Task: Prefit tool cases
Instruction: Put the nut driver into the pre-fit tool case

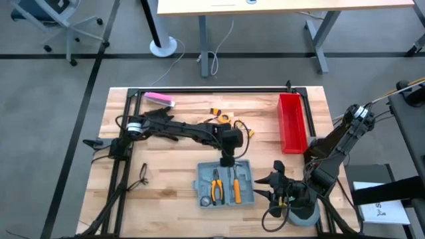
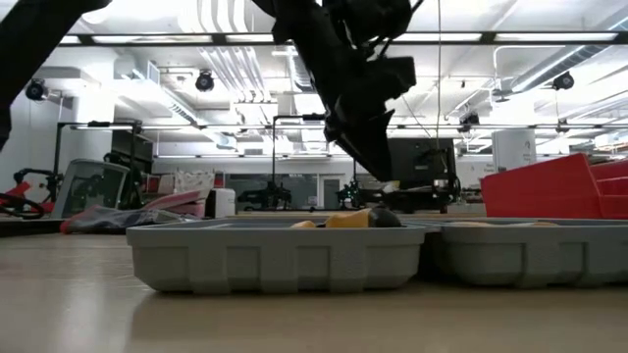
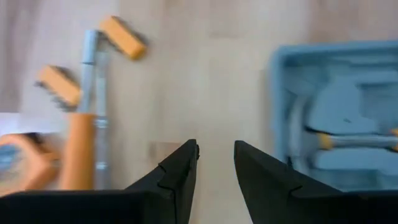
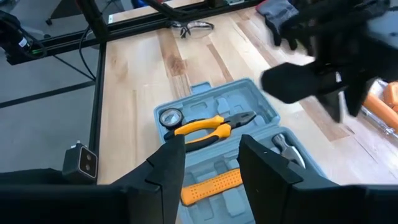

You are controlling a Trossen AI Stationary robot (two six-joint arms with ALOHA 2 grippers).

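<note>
Wooden counter [image 1: 166, 169], open lab behind; left tool [image 1: 228, 160] hangs over the far edge of the open tool case [image 1: 225, 184], fingers parted with nothing between them, loose orange-handled tools [image 1: 229, 121] on the side away from the case. Case lies mid-counter near the front, long axis left-right, holding pliers [image 1: 216, 189]. Right tool [image 1: 277, 188] just beside its right end, fingers apart and empty; both near, left arm directly above.

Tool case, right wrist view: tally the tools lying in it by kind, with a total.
Orange-handled pliers: 1
Orange-handled, metal-headed hammer: 1
Round roll of black tape: 1
Total in the open grey-blue plastic tool case: 3
</note>
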